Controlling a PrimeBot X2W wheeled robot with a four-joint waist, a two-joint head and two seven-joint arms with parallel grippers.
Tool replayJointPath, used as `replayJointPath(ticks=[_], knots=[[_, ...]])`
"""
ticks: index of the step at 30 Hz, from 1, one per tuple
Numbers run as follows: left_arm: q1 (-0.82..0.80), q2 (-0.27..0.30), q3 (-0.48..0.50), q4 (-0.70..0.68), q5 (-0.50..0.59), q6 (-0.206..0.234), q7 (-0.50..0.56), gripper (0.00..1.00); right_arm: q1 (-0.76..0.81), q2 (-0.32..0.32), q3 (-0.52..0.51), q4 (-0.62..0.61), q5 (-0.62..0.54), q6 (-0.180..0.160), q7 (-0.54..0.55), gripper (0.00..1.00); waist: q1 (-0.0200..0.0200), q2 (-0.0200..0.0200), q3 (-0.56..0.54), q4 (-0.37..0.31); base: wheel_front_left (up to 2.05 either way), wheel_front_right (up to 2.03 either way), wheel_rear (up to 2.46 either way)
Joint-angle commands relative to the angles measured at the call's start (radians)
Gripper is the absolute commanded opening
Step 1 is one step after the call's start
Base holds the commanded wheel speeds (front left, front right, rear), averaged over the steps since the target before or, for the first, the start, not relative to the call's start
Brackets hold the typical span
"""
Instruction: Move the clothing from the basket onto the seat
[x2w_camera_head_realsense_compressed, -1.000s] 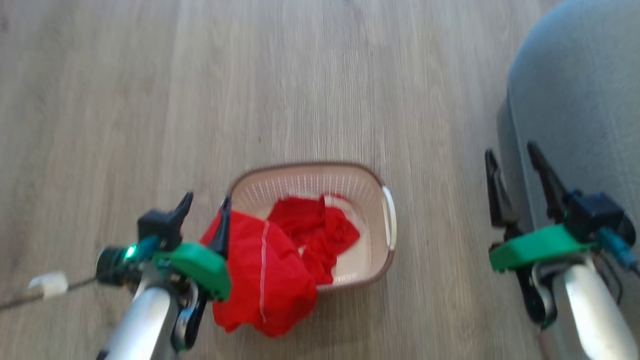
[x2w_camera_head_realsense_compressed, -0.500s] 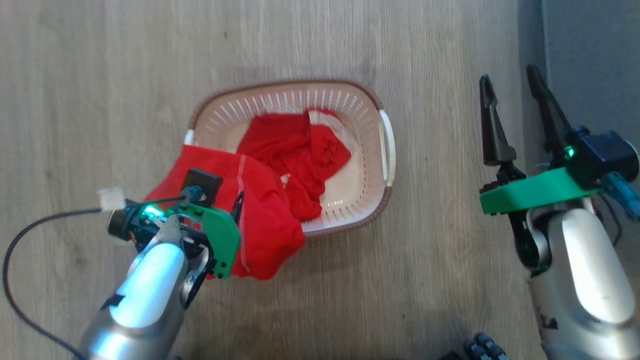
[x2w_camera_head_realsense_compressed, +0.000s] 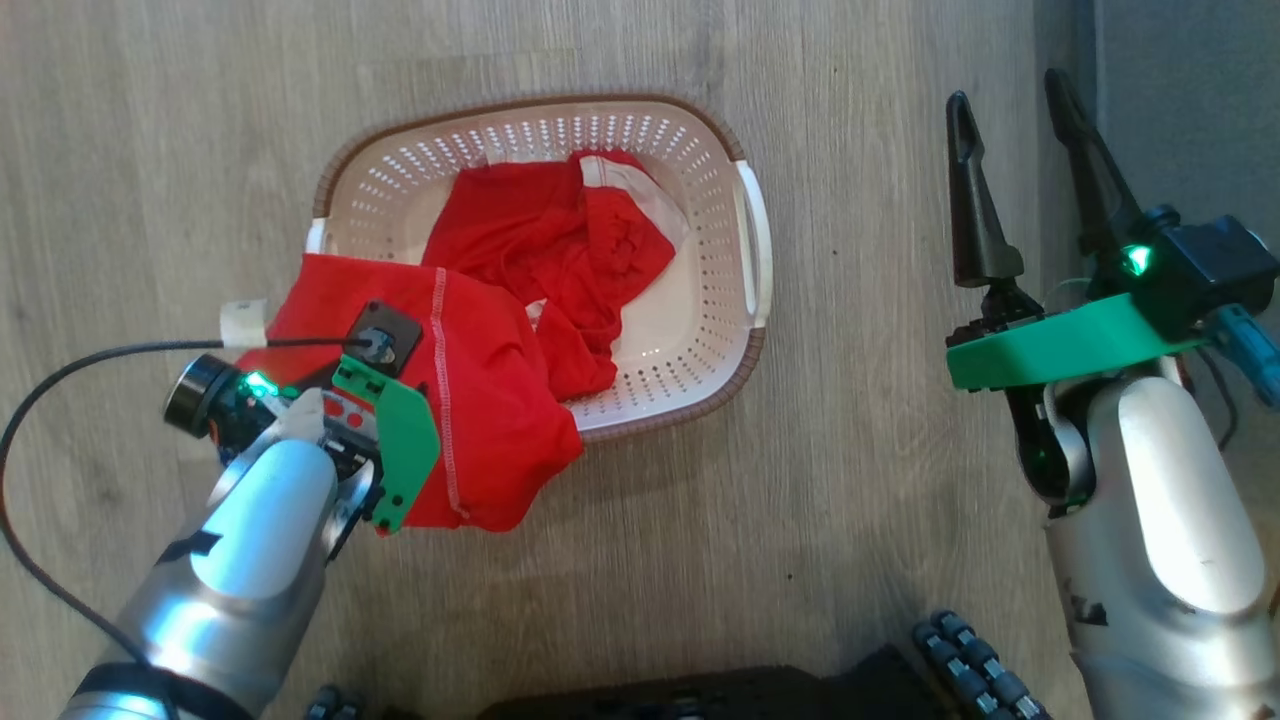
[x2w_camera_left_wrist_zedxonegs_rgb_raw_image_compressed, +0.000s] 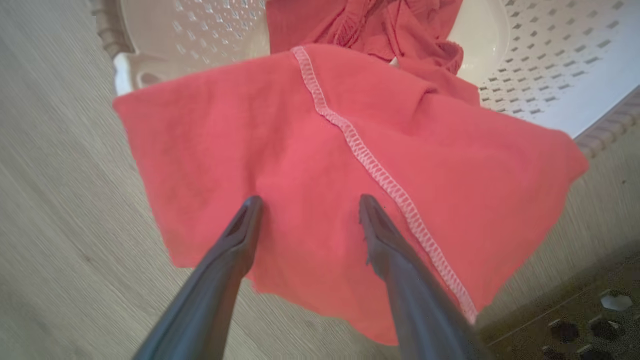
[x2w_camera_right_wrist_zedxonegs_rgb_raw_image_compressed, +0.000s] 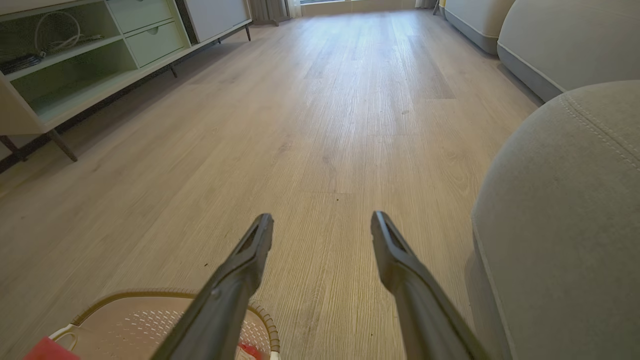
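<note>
With left gripper (x2w_camera_left_wrist_zedxonegs_rgb_raw_image_compressed: 310, 200) and right gripper (x2w_camera_right_wrist_zedxonegs_rgb_raw_image_compressed: 322, 217) both spread empty, a shallow pinch may slide the bright red fabric clothing (x2w_camera_head_realsense_compressed: 490, 400) off the cream perforated plastic basket (x2w_camera_head_realsense_compressed: 690, 330)'s near-left corner.

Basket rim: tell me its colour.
The basket rim is brown with a woven look; the head view shows it best.

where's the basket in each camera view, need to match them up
head view: basket upper centre, slightly left of middle
left wrist view: basket along the top edge, cut off by the frame
right wrist view: basket in the bottom left corner, cut off by the frame
shared landmark: red clothing hanging over its rim
</note>
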Motion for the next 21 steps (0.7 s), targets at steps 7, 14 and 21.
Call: replayJointPath(ticks=[7,14,21], knots=[[-0.046,0.047,-0.011,0.022,0.028,-0.012,0.025,1.00,-0.011,0.016,0.023,-0.045,0.024,0.000,-0.006,1.00,-0.0001,0.0000,0.054,-0.010,0.00,0.00,0.00],[-0.083,0.053,-0.040,0.056,0.041,-0.030,0.047,0.96,-0.032,0.016,0.032,-0.051,0.041,0.000,-0.006,1.00,-0.0001,0.0000,0.086,-0.020,0.00,0.00,0.00],[-0.106,0.056,-0.073,0.079,0.048,-0.057,0.083,0.47,-0.047,0.016,0.031,-0.056,0.050,0.000,-0.006,1.00,-0.0001,0.0000,0.110,-0.027,0.00,0.00,0.00]])
